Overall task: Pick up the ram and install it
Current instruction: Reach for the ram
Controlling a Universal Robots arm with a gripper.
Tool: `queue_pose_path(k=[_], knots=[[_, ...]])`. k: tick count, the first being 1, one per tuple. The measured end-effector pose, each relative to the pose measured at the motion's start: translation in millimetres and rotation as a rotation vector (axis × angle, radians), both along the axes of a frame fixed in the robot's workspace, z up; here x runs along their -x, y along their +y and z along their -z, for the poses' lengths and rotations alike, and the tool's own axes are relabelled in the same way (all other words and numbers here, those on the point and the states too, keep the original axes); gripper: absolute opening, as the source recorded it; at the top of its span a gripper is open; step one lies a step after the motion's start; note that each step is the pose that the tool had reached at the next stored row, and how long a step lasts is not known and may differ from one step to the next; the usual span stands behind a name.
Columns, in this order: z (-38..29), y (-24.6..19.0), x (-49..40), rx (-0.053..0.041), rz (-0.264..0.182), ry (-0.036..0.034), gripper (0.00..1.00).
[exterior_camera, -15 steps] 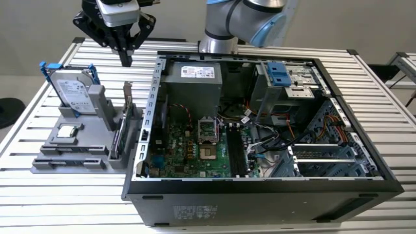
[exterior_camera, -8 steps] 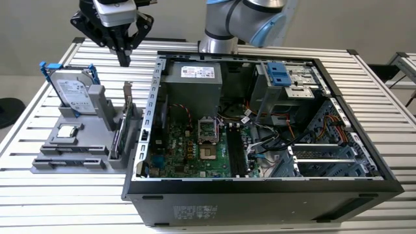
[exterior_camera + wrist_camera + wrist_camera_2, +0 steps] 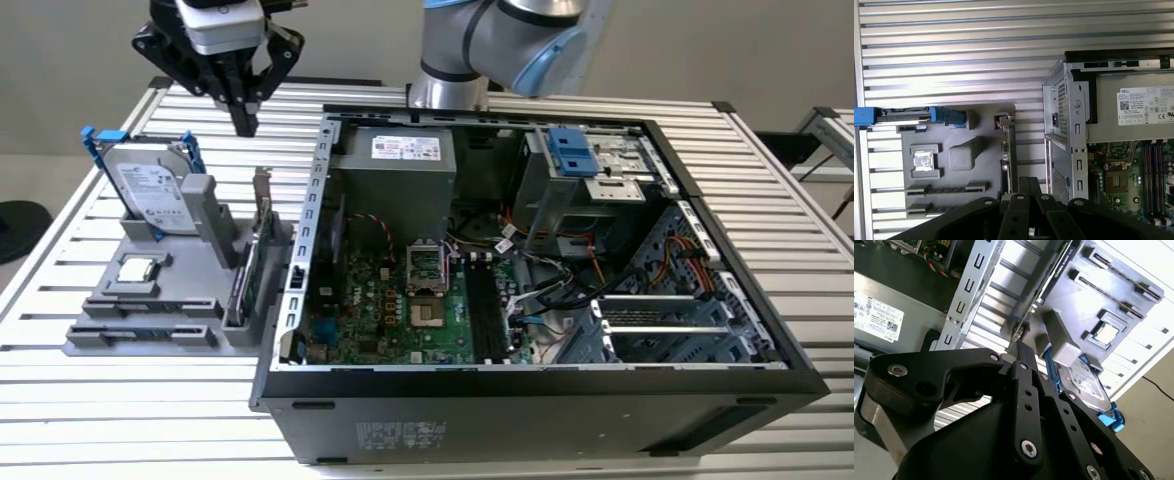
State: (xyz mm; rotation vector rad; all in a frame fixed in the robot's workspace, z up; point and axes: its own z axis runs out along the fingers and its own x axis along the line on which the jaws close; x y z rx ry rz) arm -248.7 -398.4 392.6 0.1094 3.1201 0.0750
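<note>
Two ram sticks [image 3: 150, 304] stand edge-on in slots at the near end of a grey holder [image 3: 100, 340] on the exterior view's left. In both wrist views they show as thin dark strips, the ram [image 3: 1114, 271] and the ram [image 3: 949, 189]. My gripper [image 3: 244, 122] hangs shut and empty above the holder's far end, well away from the ram. Its fingertips [image 3: 1019, 347] sit over the metal bracket end of an upright expansion card [image 3: 248, 270]. The motherboard's long black memory slots [image 3: 482, 312] lie inside the open computer case [image 3: 534, 400]; the memory slots [image 3: 1154, 170] show empty.
A silver hard drive [image 3: 150, 195] with blue rails stands in the holder, beside a processor chip [image 3: 136, 268]. The case wall [image 3: 310, 230] rises right beside the holder. Cables, a power supply [image 3: 394, 160] and drive cages fill the case. The table [image 3: 80, 400] is slatted metal.
</note>
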Motion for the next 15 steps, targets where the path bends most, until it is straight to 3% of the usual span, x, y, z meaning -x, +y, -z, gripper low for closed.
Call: queue_pose_path(k=[15], knots=[[0.0, 0.0, 21.2, 0.0000, 0.000, 0.0000, 0.00]])
